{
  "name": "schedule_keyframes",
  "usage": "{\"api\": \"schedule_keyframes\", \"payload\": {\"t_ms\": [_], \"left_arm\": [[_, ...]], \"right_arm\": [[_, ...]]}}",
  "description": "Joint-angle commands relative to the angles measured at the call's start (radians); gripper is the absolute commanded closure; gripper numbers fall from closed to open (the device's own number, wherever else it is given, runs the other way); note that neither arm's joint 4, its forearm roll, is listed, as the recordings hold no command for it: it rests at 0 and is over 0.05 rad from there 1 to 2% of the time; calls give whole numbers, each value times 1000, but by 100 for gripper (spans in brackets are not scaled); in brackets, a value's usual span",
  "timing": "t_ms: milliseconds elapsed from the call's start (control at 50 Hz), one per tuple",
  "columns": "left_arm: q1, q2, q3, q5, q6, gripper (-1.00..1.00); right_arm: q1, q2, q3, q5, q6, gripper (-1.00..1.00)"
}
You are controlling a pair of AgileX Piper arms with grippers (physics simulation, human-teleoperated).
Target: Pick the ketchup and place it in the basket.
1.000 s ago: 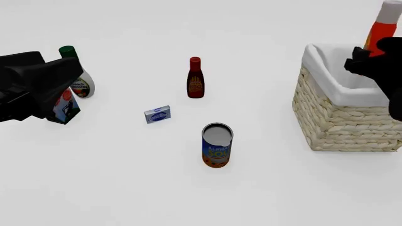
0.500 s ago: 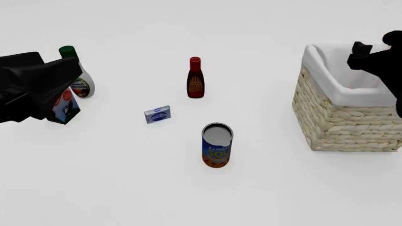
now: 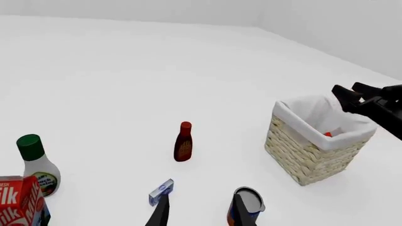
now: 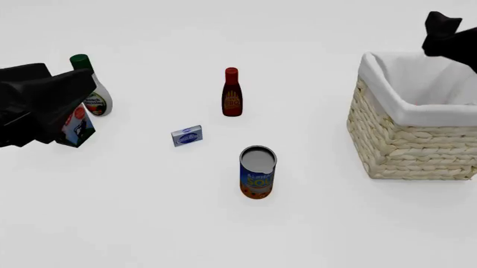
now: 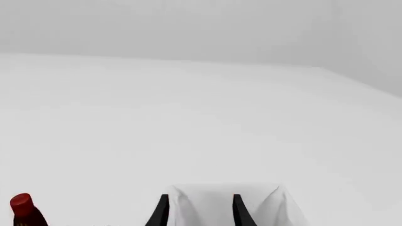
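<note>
Tabletop (image 4: pixel 149 223): plain white, pale walls behind. Basket (image 4: pixel 406 134) at 3 o'clock; ketchup (image 3: pixel 327 134) apparently inside, only a red scrap showing. Right gripper (image 5: pixel 197 209): above basket, fingers parted, empty. Left gripper (image 3: pixel 199 212): at 9 o'clock, parted, empty.

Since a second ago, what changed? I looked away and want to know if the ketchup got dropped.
The right hand let go of the ketchup, which it held above the basket a second ago; a red bit now shows inside, seen from the left wrist. That hand then rose, open and empty. The left hand, brown-red bottle, can, small box, white bottle and carton stayed put.
</note>
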Motion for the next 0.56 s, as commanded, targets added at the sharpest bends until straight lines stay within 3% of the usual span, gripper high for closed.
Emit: {"api": "schedule_keyframes", "payload": {"t_ms": [20,340,560], "left_arm": [[1,-6,4,-2,-5,-100],[4,-7,35,-36,-25,-100],[-5,-5,42,-68,-43,-100]], "right_arm": [[55,-138,41,60,-16,-100],[145,-361,117,170,-47,-100],[217,-441,199,191,-58,-100]]}}
